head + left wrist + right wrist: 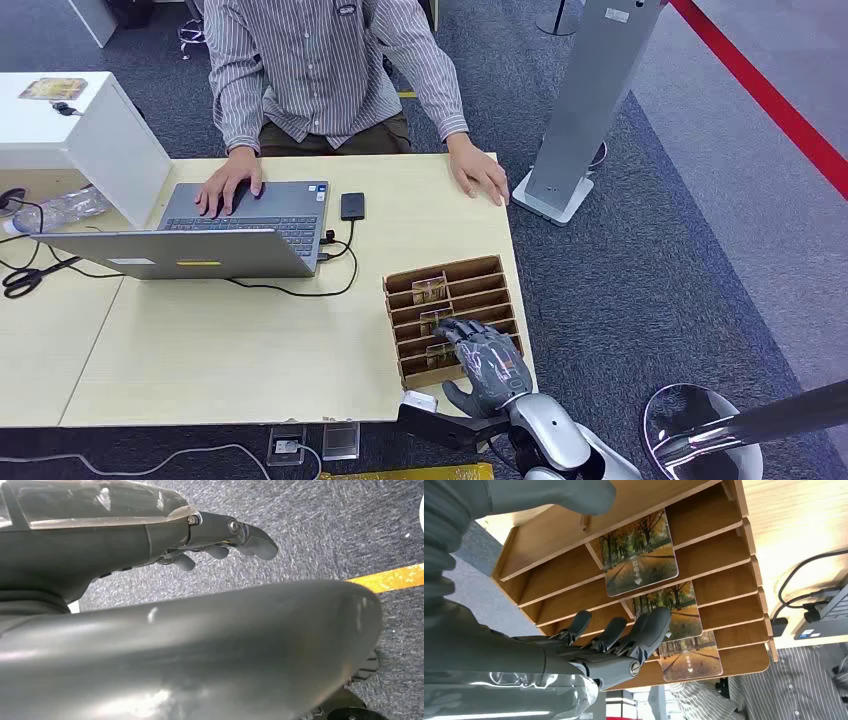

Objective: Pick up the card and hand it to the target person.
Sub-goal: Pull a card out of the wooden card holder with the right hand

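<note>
card (640, 555) upright in wooden rack (455, 320) slot — right robot hand (487, 362) just above, fingers spread, holding nothing.

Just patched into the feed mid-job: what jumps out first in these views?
The right robot hand hovers over the wooden card rack at the table's near right corner, fingers spread just above the cards standing in its slots. Across the table, a person in a striped shirt sits with one hand on the open laptop and the other flat on the tabletop.
</note>
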Controlling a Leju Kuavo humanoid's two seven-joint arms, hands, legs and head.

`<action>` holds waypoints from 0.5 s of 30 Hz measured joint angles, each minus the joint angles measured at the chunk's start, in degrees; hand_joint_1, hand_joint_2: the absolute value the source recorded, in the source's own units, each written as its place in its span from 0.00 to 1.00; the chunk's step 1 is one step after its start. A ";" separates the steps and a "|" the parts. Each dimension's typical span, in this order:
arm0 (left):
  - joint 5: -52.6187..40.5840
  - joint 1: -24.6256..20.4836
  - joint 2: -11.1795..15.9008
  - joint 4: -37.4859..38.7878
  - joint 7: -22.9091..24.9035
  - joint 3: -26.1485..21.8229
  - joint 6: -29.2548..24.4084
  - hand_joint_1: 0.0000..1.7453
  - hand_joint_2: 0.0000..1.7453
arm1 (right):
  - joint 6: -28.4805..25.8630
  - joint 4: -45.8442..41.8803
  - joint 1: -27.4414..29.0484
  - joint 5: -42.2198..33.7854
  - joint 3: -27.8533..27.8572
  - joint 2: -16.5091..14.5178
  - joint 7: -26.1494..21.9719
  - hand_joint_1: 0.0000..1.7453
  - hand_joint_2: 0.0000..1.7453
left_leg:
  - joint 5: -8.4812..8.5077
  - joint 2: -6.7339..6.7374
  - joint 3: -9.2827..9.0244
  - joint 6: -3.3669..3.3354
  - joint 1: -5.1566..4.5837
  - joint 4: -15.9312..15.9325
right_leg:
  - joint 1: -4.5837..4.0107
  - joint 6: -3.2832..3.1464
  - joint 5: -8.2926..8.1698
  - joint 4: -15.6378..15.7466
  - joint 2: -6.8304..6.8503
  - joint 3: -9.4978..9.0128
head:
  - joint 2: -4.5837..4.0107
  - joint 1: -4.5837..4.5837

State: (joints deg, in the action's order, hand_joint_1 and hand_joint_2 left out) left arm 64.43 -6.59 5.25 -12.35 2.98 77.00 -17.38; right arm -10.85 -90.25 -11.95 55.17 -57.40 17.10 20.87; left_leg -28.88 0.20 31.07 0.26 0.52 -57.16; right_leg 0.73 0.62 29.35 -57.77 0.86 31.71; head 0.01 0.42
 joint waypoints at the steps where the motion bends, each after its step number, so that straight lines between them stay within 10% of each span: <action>1: 0.00 0.00 0.00 0.00 -0.03 0.00 -0.01 0.00 0.00 | -0.02 0.06 -0.02 -0.03 0.00 0.00 -0.02 0.34 1.00 | 0.00 0.00 0.00 0.00 0.00 0.00 | 0.00 0.00 0.00 0.00 0.00 0.00 | 0.00 0.00; 15: -0.13 0.00 0.05 0.00 -0.25 0.00 0.22 0.00 0.00 | -0.82 1.32 -0.12 -0.56 -0.06 -0.25 0.66 0.52 1.00 | 0.00 0.00 0.00 0.00 0.00 0.00 | 0.00 0.00 0.00 0.00 0.00 0.00 | -0.01 -0.02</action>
State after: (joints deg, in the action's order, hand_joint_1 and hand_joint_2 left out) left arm 64.30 -6.59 5.30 -12.35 2.73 77.00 -17.16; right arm -11.68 -88.92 -12.07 54.60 -57.46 16.86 21.53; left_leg -28.88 0.20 31.07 0.26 0.52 -57.16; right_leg 0.73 0.62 29.35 -57.77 0.86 31.71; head 0.00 0.40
